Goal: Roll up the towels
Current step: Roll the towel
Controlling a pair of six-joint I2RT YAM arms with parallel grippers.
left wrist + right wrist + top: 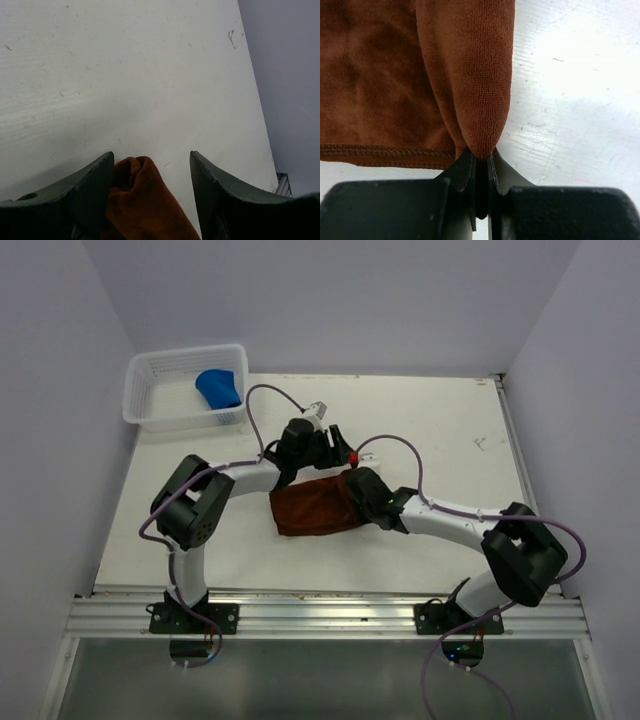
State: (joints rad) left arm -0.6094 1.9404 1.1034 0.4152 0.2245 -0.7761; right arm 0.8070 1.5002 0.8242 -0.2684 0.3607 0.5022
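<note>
A brown towel lies flat on the white table, its right edge folded up. My right gripper is shut on that folded edge of the brown towel near its front corner. My left gripper is open at the far end of the same edge; the towel's bunched fold sits below its fingers. In the top view both grippers meet over the towel's right side, the left one at the back, the right one nearer. A rolled blue towel lies in the basket.
A white plastic basket stands at the table's back left corner. White walls close in the table on the left, back and right. A metal rail runs along the near edge by the arm bases.
</note>
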